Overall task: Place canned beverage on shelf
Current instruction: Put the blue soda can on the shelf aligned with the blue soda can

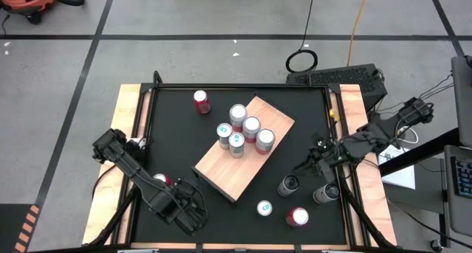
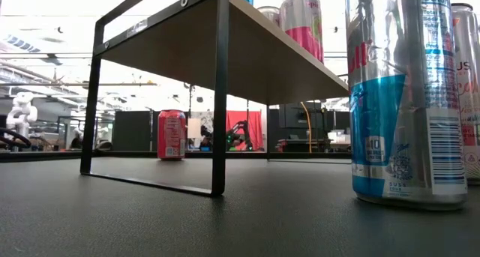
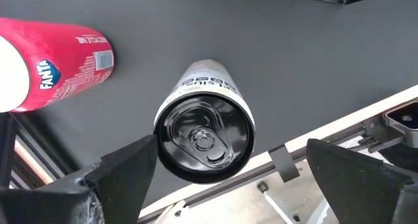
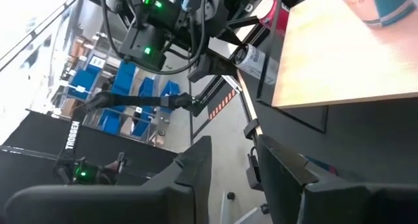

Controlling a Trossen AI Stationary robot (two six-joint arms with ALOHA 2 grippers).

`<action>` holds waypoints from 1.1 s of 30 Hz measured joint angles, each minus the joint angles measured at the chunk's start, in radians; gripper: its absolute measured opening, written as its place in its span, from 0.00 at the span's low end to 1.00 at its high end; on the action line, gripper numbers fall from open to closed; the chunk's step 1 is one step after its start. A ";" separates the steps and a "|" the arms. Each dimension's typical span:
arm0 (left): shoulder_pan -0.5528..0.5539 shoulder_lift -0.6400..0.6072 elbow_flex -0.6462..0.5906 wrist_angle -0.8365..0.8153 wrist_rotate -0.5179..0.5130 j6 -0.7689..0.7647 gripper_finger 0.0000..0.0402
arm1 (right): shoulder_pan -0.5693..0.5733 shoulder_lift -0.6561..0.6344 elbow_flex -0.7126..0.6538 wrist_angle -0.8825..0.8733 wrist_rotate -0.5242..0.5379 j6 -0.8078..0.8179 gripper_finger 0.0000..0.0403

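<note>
- Shelf (image 2: pixel 247 40): tan board on a black frame, seen from below, standing on the dark surface (image 2: pixel 187 219).
- Cans on top, only partly in view.
- 1 red can (image 2: pixel 172 135) upright beyond the frame.
- Tall silver-and-blue can (image 2: pixel 405 100) close by, upright on the surface.
</note>
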 joint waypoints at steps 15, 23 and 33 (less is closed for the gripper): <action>0.000 0.000 0.000 -0.003 -0.023 0.001 0.97 | 0.085 0.081 0.000 0.146 0.079 -0.004 0.25; 0.006 0.000 0.000 -0.013 -0.023 0.000 0.97 | 0.094 0.096 0.000 0.151 0.075 -0.022 0.25; 0.006 -0.049 0.019 -0.109 -0.023 0.000 0.97 | 0.093 0.096 0.000 0.146 0.075 -0.061 0.25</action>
